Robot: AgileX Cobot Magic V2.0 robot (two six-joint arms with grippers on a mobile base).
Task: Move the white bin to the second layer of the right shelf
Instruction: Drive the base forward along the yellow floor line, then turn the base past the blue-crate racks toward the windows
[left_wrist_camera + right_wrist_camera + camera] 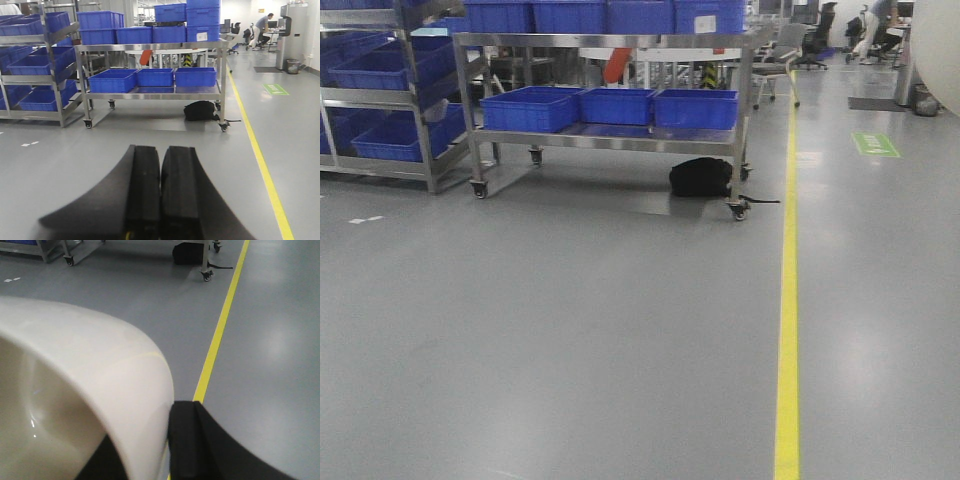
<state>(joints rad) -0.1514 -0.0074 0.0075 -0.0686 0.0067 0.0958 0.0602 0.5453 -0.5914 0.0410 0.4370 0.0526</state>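
Clearly, the glossy cream-white plastic bin with the rounded-square mouth (90, 355) is off the ground. It hangs over the smooth grey floor (570, 330) in the right gripper (145, 452). The gripper's 2 black fingers (187, 440) are clamped on the bin's rim wall, 1 outside and 1 dark shape inside. The left gripper (160, 155) carries nothing, its 2 flat black pads pressed together and pointing ahead.

The right shelf second layer does not show in any view, so I judge this to be the carrying stretch. The hold is on only 1 thin, slick, curving wall, and the tub could pivot or slide out. It would be wise to keep the mouth level, drive and turn gently, and avoid quick wrist swings. At the shelf, the rounded base should go well past the front edge of the level before the fingers let go.

Beside the bin, a painted yellow floor line (787, 300) runs straight ahead. Beyond it stands a shiny steel wheeled cart (610, 140). 3 blue rectangular plastic crates (530, 108) sit along its lower deck, and a soft black bag (700, 177) lies beneath its right end. To the left is a steel rack of tilted blue crates (380, 165).
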